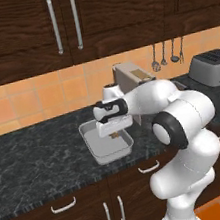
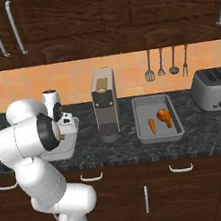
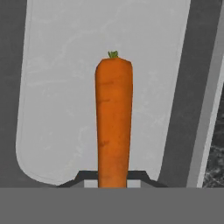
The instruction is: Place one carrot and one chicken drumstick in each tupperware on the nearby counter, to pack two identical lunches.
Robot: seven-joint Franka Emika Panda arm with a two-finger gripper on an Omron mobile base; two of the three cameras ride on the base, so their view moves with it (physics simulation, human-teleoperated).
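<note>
Here, gripper (image 3: 113, 177) clamping carrot (image 3: 113, 122), above tupperware (image 3: 52, 109) floor.

1. Coffee machine (image 2: 104, 105): tall, grey-brown, upright against the tiled wall, also seen at (image 1: 133, 80).
2. Toaster (image 2: 217, 88): silver, slotted top, far right end near the wall; also at (image 1: 212, 68).
3. Utensils (image 2: 165, 62): four, hanging in a row on the orange tiled backsplash (image 2: 126, 69), above and between coffee machine and toaster.
4. Upper cabinets (image 1: 27, 29): dark wood, with long upright silver handles (image 1: 65, 22).
</note>
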